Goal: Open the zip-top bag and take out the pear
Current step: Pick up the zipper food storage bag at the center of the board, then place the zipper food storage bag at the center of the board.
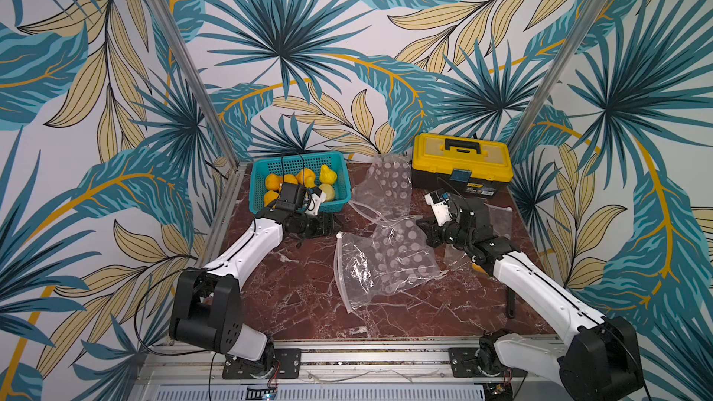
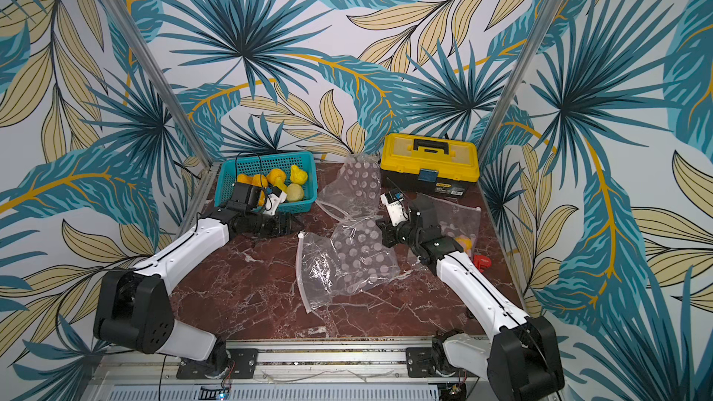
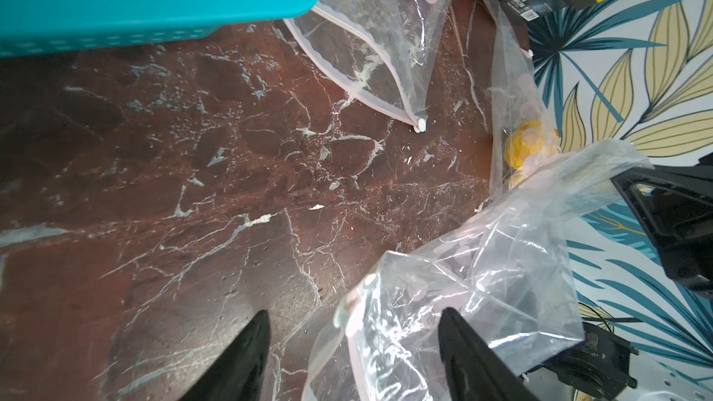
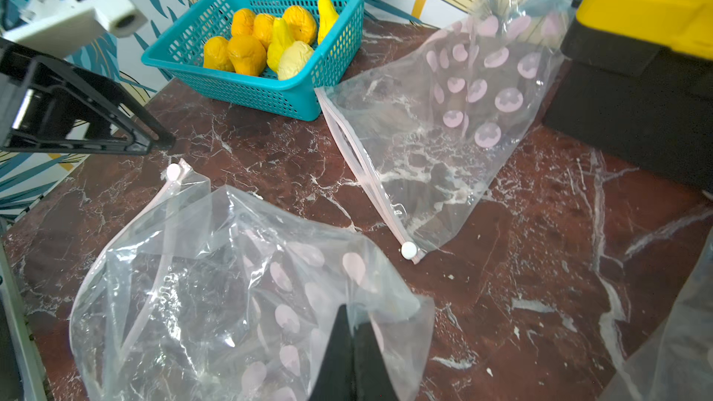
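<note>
Clear plastic bag (image 4: 239, 302) pinched at its edge by right gripper (image 4: 353, 325); left gripper (image 3: 353, 345) spread open just beside basket (image 1: 262, 194) of pears (image 4: 247, 54)

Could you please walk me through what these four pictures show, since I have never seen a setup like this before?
These are two robot arms on a marble-patterned table, each ending in a two-fingered gripper. Two pictures look down from overhead, nearly alike; the other two come from cameras on the arms' wrists.

On the table stand a teal basket of yellow and orange toy pears and a yellow toolbox. Clear zip-top bags with pink dots lie about: a crumpled bag in the middle, another near the basket, and a third beside the right arm with a yellow fruit inside.

The right gripper is pinched shut on the edge of the crumpled bag. The left gripper is open, holding nothing, pointing at that bag's other end.
</note>
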